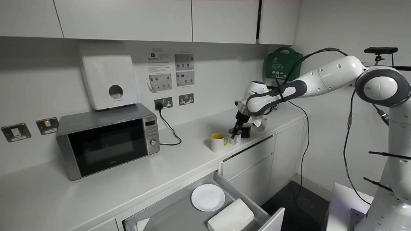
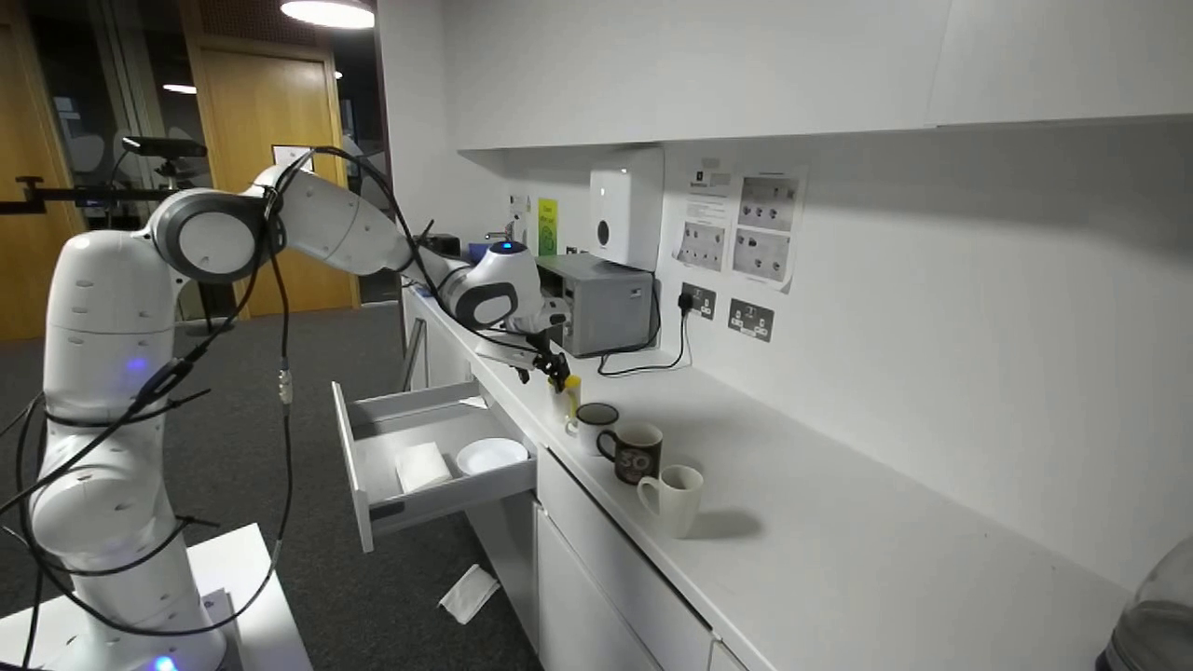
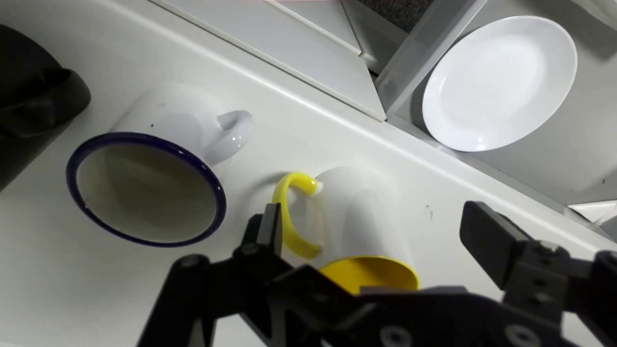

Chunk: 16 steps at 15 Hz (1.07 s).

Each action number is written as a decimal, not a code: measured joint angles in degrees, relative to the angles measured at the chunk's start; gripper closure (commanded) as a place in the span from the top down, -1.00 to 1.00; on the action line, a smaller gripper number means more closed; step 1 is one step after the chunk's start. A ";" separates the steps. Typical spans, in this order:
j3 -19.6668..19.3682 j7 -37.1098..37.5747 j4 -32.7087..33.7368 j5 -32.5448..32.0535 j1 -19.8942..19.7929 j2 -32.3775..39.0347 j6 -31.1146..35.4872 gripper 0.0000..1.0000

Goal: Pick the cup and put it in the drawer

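The cup [image 1: 217,144] is white outside with a yellow inside and yellow handle. It stands upright on the counter near the front edge. In an exterior view the cup [image 2: 565,403] is partly hidden behind the fingers. My gripper [image 3: 371,212] is open. In the wrist view the cup [image 3: 356,217] shows between the fingers, one finger by its handle and the other apart from its far side. The gripper also shows in both exterior views [image 1: 235,133] [image 2: 542,377]. The drawer [image 2: 447,500] is pulled open below the counter; its grey floor [image 1: 179,211] is visible.
A blue-rimmed white mug [image 3: 144,193] stands beside the cup, then a black mug [image 2: 638,454] and a white mug [image 2: 676,503] in a row. A plate [image 1: 208,197] and a white package [image 1: 231,215] lie in the drawer. A microwave [image 1: 107,138] stands on the counter.
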 measured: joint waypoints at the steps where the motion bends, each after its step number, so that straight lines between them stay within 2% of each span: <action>1: 0.37 -0.96 0.61 0.57 -0.49 0.65 0.25 1.00; 10: 3.67 -10.10 7.17 3.55 -4.78 5.91 0.54 1.00; 16: 5.63 -19.83 11.51 3.75 -7.52 10.04 -1.28 1.00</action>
